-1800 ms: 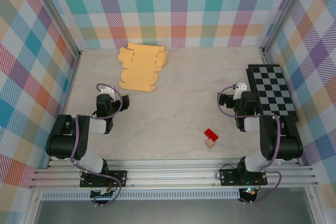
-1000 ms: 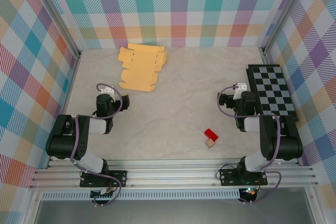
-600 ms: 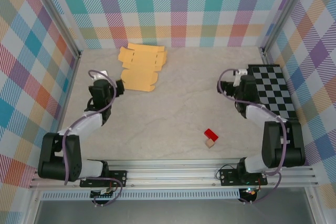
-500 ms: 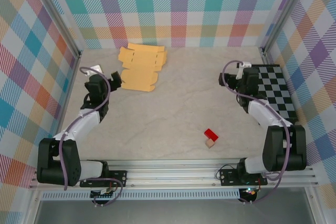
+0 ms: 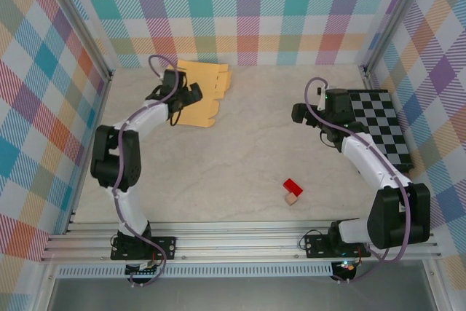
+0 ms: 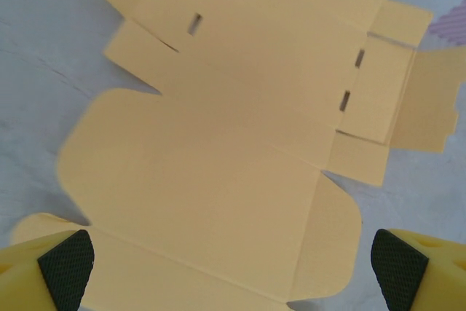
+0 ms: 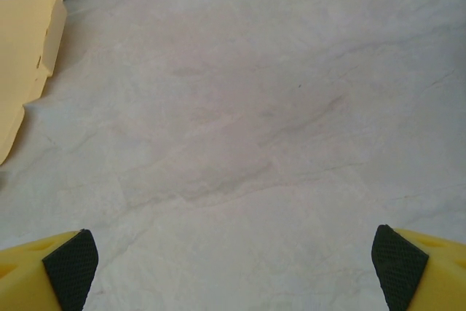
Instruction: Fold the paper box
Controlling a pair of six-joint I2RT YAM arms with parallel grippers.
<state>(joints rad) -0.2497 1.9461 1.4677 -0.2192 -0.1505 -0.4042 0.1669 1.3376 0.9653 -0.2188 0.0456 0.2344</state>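
We see the paper box (image 5: 206,87) as a flat, unfolded die-cut sheet in the upper left of the bench (image 5: 240,151), close to the back wall. In the overhead view its panels are stacked roughly top to bottom. That makes its long axis run from the wall down the frame, tilted slightly. The slotted end points toward the wall and the round-cornered panel toward the bottom of the frame.

In the left wrist view the sheet (image 6: 218,165) lies face up. Its creases slant from upper left to lower right, and its length runs from the bottom edge toward the top right. Narrow slots sit near the top and at the right, and small side flaps reach out at the far right.

The left fingers (image 5: 182,97) are over the left part of the sheet. In their own camera the left fingers (image 6: 65,267) are spread fully wide at the two bottom corners, straddling the lower end of the sheet and gripping nothing. We cannot tell whether the tips touch the card.

The right fingers (image 5: 309,114) are at the right of centre, beside the checkered board (image 5: 378,125) and well apart from the sheet. Their camera shows the right fingers (image 7: 69,267) just as wide, with bare bench (image 7: 255,143) between them and an edge of the paper box (image 7: 22,56) at the upper left. A red block (image 5: 292,186) touches a tan cube (image 5: 292,199) in the lower middle.
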